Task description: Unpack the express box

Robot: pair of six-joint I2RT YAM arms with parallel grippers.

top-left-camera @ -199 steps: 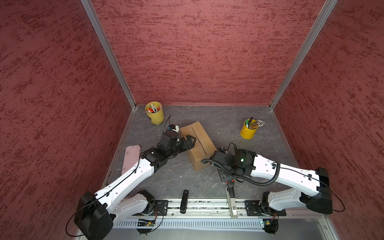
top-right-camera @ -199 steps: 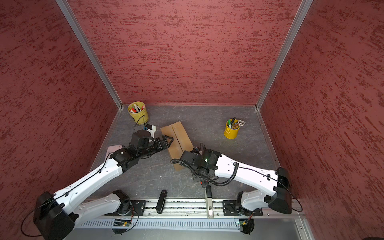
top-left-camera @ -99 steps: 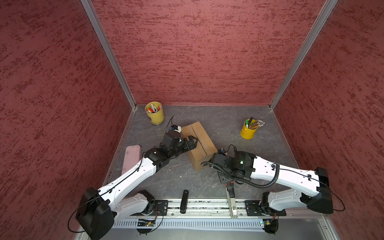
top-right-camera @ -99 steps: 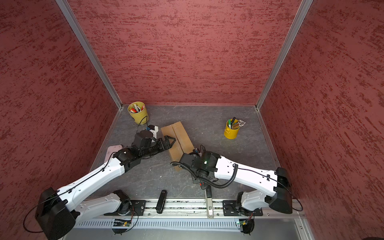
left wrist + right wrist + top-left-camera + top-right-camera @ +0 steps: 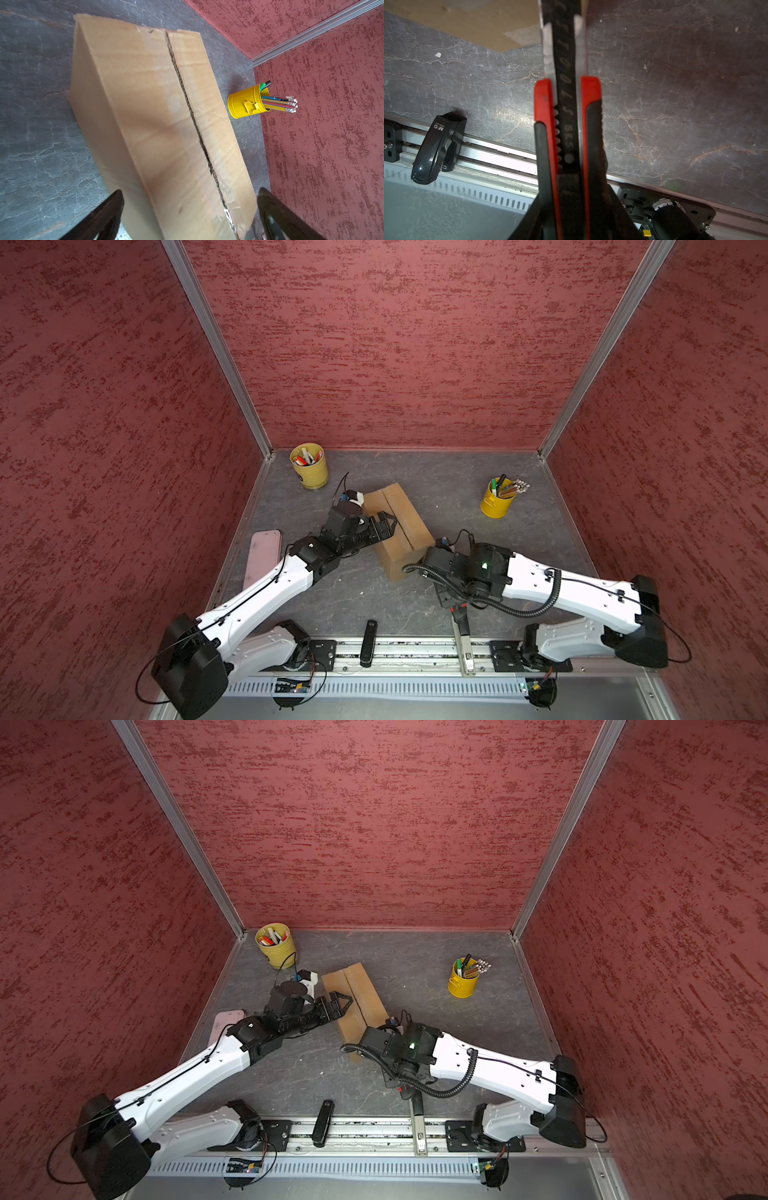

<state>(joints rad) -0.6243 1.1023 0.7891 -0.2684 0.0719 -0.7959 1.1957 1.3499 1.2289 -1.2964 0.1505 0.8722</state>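
The express box [image 5: 401, 526] [image 5: 359, 998] is a brown carton lying slantwise mid-floor. In the left wrist view a dark slit runs along the seam of the express box [image 5: 145, 108], with clear tape at the near end. My left gripper [image 5: 386, 524] [image 5: 343, 1004] [image 5: 190, 191] is open over the box's left flap and grips nothing. My right gripper [image 5: 566, 124] is shut on a red and black utility knife [image 5: 568, 93] [image 5: 462, 619] [image 5: 417, 1101], in front of the box's near right corner. In both top views that wrist mostly hides its fingers.
Yellow pen cups stand at the back left [image 5: 309, 467] [image 5: 276, 947] and at the right [image 5: 498, 501] [image 5: 463, 978] [image 5: 247, 102]. A pink case [image 5: 264, 556] lies by the left wall. A black stapler [image 5: 368, 643] [image 5: 323, 1123] [image 5: 436, 149] rests on the front rail.
My left gripper has barely moved and is still over the box's left flap, still open. The right arm has barely shifted and still holds the knife.
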